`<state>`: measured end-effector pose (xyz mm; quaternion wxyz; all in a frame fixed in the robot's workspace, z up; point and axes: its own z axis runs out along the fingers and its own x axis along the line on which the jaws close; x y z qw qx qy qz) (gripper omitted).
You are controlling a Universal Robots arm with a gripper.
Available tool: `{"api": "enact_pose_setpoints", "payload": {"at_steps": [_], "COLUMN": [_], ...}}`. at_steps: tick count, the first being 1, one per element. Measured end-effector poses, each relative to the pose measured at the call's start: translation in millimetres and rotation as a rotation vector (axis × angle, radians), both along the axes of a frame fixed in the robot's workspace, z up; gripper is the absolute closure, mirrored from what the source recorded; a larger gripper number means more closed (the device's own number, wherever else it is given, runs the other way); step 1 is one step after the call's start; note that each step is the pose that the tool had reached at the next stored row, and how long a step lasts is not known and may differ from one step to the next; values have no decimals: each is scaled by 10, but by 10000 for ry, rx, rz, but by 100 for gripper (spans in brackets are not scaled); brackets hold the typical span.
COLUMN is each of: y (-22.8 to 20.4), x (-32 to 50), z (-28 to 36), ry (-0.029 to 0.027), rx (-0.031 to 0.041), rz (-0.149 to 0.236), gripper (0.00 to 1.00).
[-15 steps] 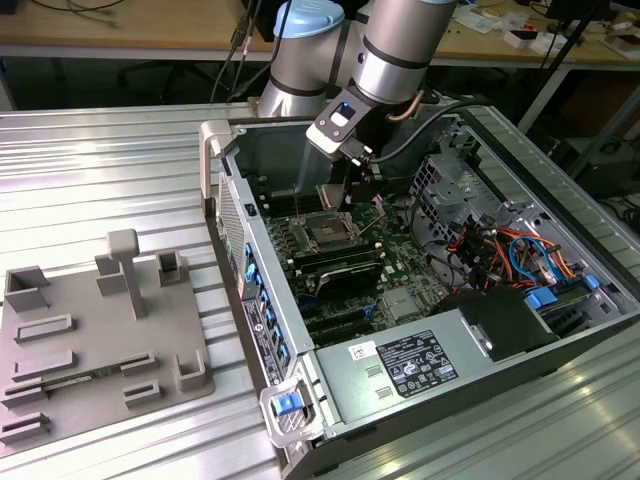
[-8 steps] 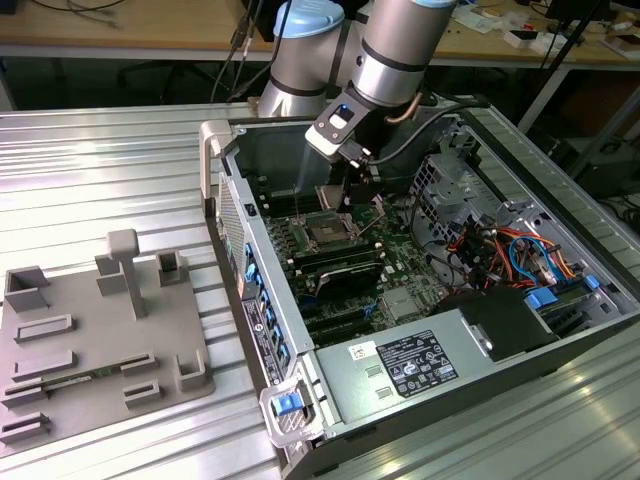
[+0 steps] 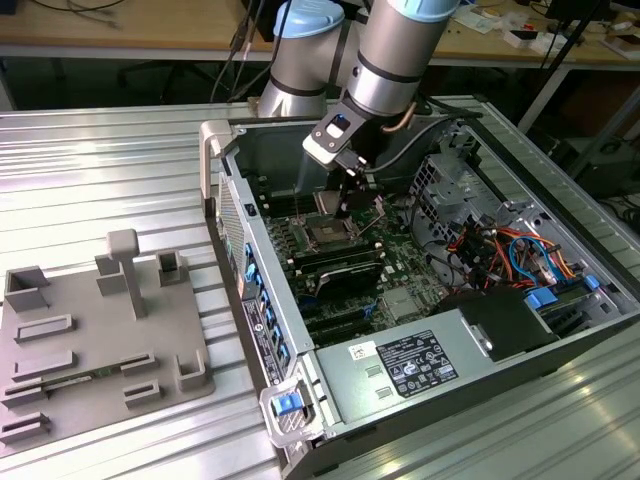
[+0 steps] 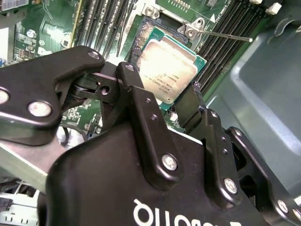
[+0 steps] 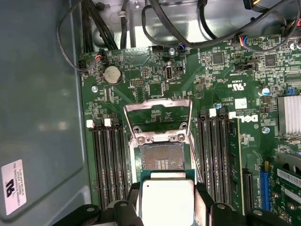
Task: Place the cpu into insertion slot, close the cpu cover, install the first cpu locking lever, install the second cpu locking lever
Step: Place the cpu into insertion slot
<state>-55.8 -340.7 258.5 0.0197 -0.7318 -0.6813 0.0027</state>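
1. Exterior view. The arm point(image 3: 392, 55) reaches down from the upper centre of the frame into the open computer case point(image 3: 455, 345). The gripper point(image 3: 346, 208) hangs just above the insertion slot point(image 3: 328, 234) on the green motherboard point(image 3: 400, 262). A grey fixture tray point(image 3: 95, 345) lies well apart on the ribbed table point(image 3: 110, 170), at the exterior view's left.
2. Second wrist view. The black fingers point(image 4: 141, 110) are clamped on two opposite edges of the cpu point(image 4: 169, 70), silvery top showing. The chip sits between the pads, over the motherboard point(image 4: 47, 28). A thin metal lever point(image 4: 225, 35) sticks out beyond it, beside the black memory slots point(image 4: 221, 33).
3. First wrist view. The cpu point(image 5: 167, 200) is held between the fingers point(image 5: 203, 200), just beside the insertion slot point(image 5: 162, 156) and not seated; the slot's dark centre lies bare. The cpu cover point(image 5: 157, 138) is swung open on the far side of the slot, with board visible through its window. Memory slots point(image 5: 107, 165) flank the slot on both sides.
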Motion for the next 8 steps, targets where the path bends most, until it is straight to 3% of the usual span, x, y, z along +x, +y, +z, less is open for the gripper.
{"api": "enact_pose_setpoints", "payload": {"at_steps": [1, 3, 8], "y": [0, 0, 0], "x": [0, 0, 7], "z": [-11, -41, -115], "ry": [0, 0, 0], "rx": [0, 0, 0], "rz": [172, 975, 1143], "gripper": [46, 46, 46]}}
